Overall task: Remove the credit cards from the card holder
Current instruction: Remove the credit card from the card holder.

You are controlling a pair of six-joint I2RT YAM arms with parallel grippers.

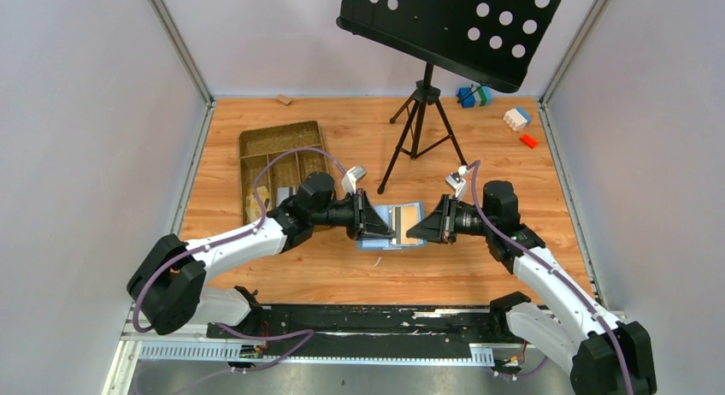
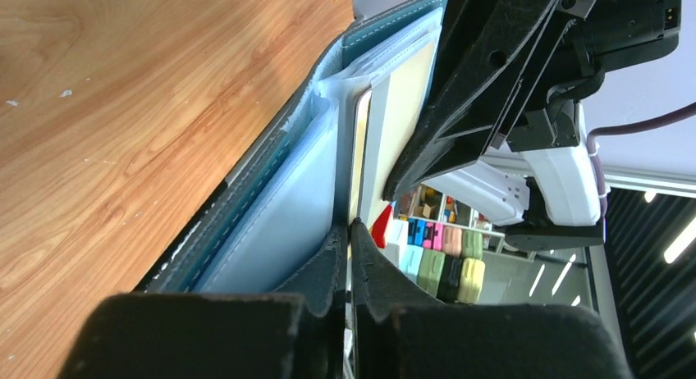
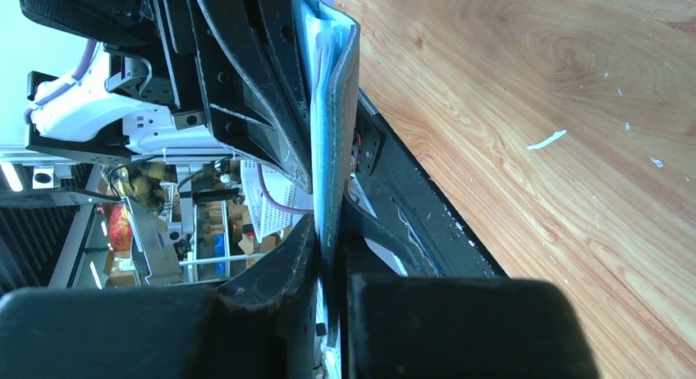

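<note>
Well above the middle of the wooden table (image 1: 479, 267), the blue card holder (image 1: 402, 217) is held open between the two arms. From above, one arm comes at it from 9 o'clock and the other from 3 o'clock. The brown tray (image 1: 282, 160) sits up at 10 o'clock from the holder, and the black stand (image 1: 419, 126) is at 12 o'clock.

The left gripper (image 2: 351, 235) has its fingers pressed tight together on a thin pale edge inside the holder. I think that edge is a card, not just a clear pocket. The right gripper (image 3: 328, 231) is pinching the holder's blue cover by its edge. The whole holder is lifted off the table.

A pale card with a dark stripe shows. I think it is tucked in a pocket, but its edge looks out.

The holder looks soft and floppy, so it will bend and flap if only one side is held. A card should be light, stiff and smooth, so it could slip. The best place to grab one is the bare edge poking out of its pocket, while the other arm holds the cover.
</note>
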